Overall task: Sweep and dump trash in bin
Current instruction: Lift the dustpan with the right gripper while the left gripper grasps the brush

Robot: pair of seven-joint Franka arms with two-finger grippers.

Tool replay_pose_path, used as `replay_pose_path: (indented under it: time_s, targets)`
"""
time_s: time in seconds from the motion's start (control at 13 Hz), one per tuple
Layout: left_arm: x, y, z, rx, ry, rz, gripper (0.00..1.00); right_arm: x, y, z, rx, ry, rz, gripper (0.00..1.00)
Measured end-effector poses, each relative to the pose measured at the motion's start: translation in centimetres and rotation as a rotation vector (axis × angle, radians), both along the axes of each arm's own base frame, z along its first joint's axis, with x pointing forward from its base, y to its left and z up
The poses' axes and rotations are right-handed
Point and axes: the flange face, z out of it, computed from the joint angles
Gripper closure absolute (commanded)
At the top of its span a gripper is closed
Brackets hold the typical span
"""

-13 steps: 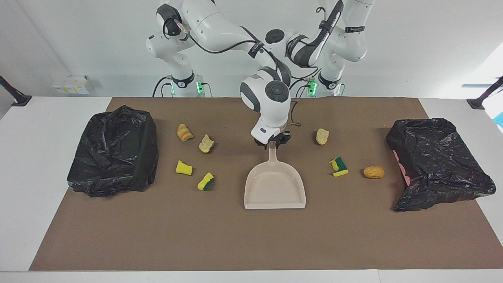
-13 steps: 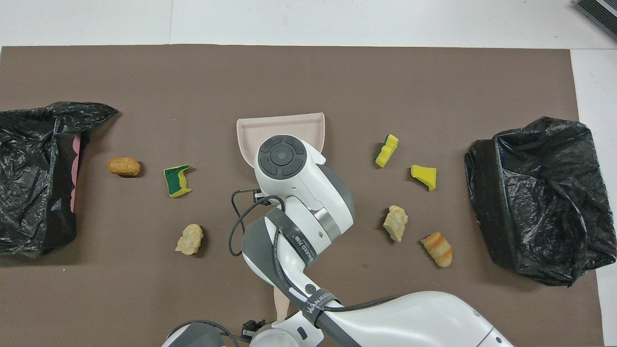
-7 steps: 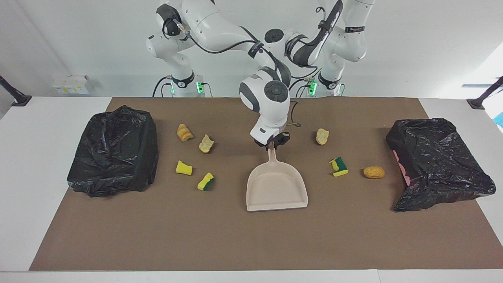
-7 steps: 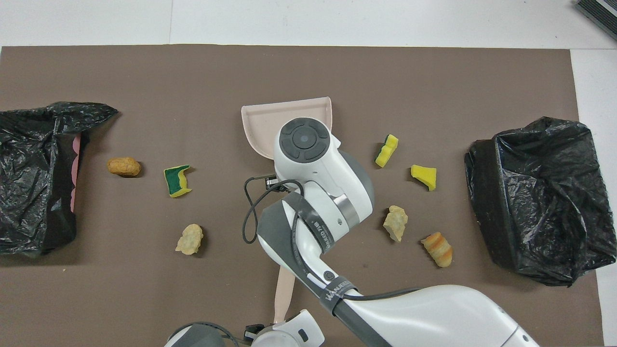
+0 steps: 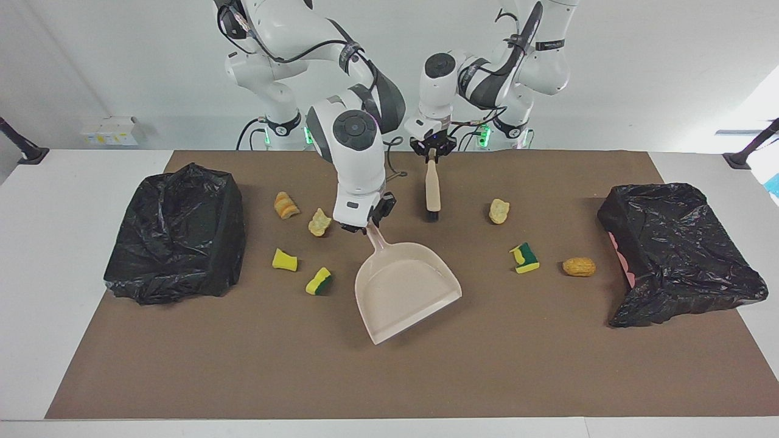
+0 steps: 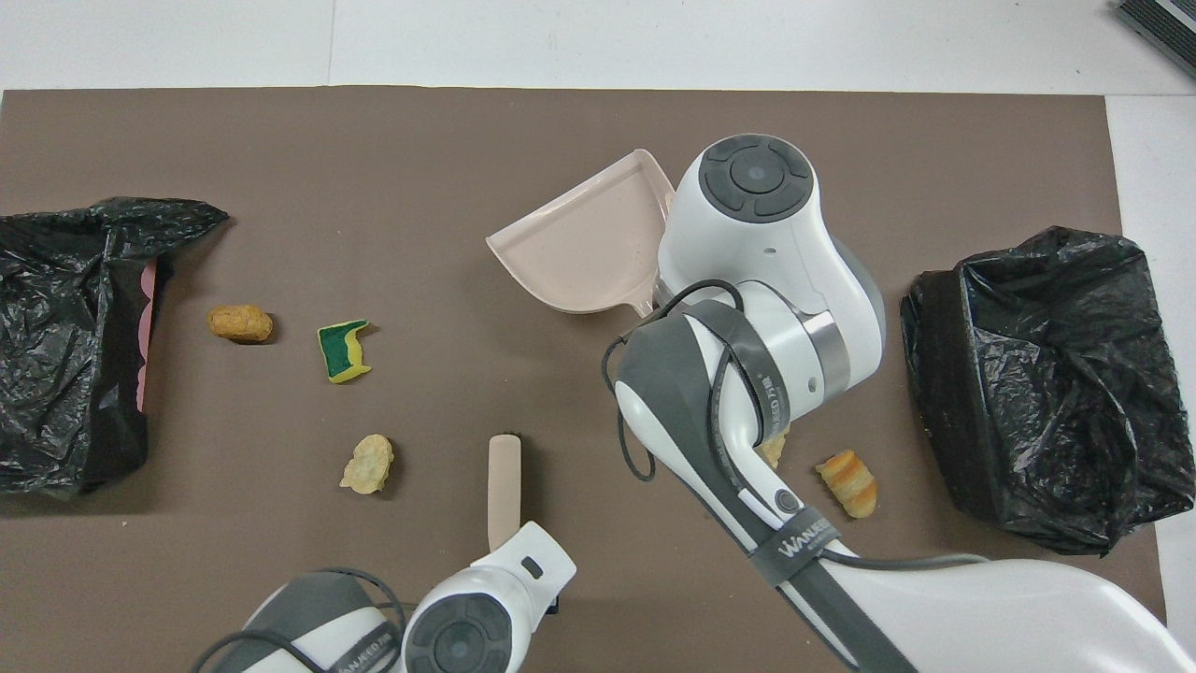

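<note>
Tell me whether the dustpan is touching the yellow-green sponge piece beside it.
Apart. The facing view shows bare brown mat between the dustpan and the sponge piece; the overhead view hides that piece under the right arm.

Beige dustpan (image 5: 406, 291) and brush (image 5: 432, 188), yellow-green sponge pieces (image 5: 524, 258), tan-orange lumps (image 5: 579, 266), black bin bags (image 5: 176, 234), brown mat (image 5: 389, 377).

Bright, even overhead light, soft short shadows, sharp focus throughout.
</note>
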Motion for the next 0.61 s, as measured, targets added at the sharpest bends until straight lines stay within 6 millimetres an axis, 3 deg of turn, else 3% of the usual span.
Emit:
replay_pose_path:
  time_s: [0.31, 0.46, 0.61]
  targets:
    - [7.4, 5.2, 4.4, -0.012, 0.001, 0.150, 1.00, -0.6, -1.4, 0.3, 0.027, 0.038, 0.295, 1.00]
    - [10.7, 9.2, 5.9, 0.007, -0.011, 0.162, 1.00, -1.0, -1.3, -0.1, 0.010, 0.036, 0.413, 1.00]
    - [13.0, 13.4, 6.1, 0.025, -0.022, 0.163, 1.00, -1.4, -1.3, -0.5, -0.011, 0.021, 0.538, 1.00]
